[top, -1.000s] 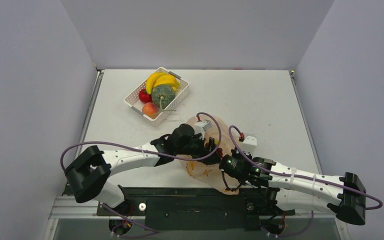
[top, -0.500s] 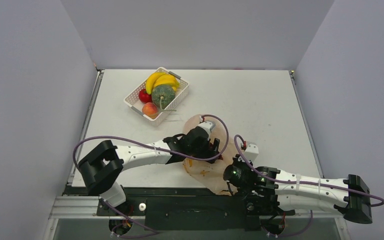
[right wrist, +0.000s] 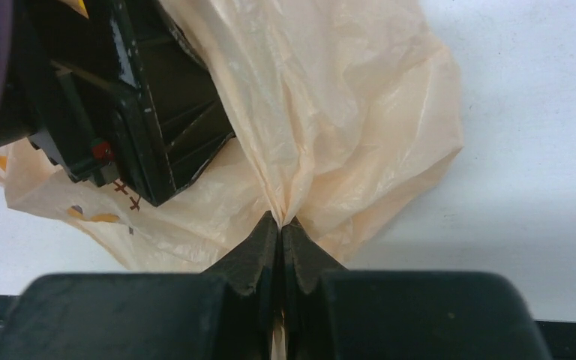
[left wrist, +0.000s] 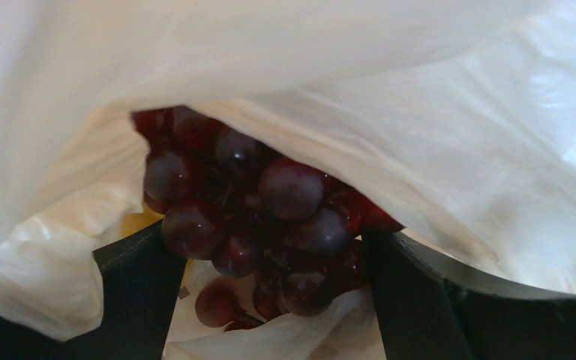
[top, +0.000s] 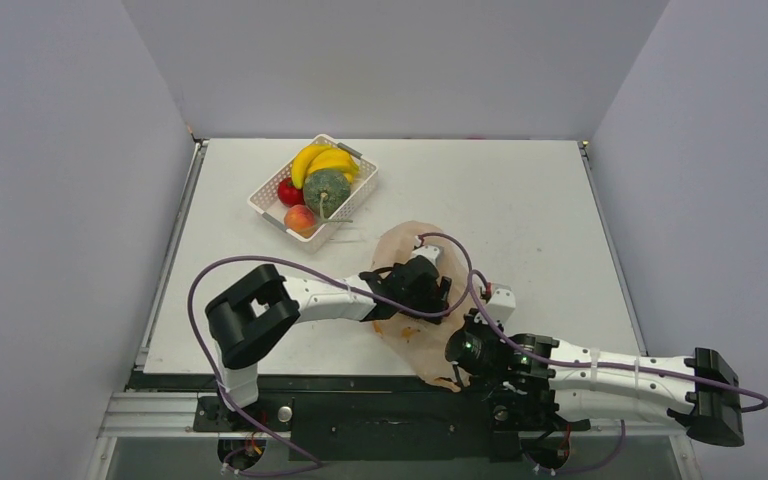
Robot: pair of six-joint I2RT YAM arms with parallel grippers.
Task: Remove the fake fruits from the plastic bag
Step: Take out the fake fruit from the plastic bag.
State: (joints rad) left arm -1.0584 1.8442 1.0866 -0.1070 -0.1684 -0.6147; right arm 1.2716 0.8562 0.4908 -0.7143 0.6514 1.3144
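The pale-orange plastic bag (top: 400,245) lies crumpled at the table's near middle. My left gripper (top: 440,292) reaches into its mouth. In the left wrist view a dark purple grape bunch (left wrist: 270,217) sits inside the bag (left wrist: 345,75), between the wide-apart fingers of my left gripper (left wrist: 274,300), which is open. My right gripper (right wrist: 280,225) is shut on a gathered fold of the bag (right wrist: 345,112) at its near end (top: 455,372). The yellow bananas (top: 325,160), green melon (top: 327,190) and red apple (top: 289,191) lie in the white basket (top: 268,186).
An orange-pink peach (top: 300,218) also lies in the basket, at the far left of the table. The left gripper's black body (right wrist: 120,97) shows close above the right fingers. The table's near edge runs just behind the right gripper.
The left arm has pushed down into the bag and its jaws have widened slightly. The right gripper drew back toward the near edge with the bag fold, then held still.
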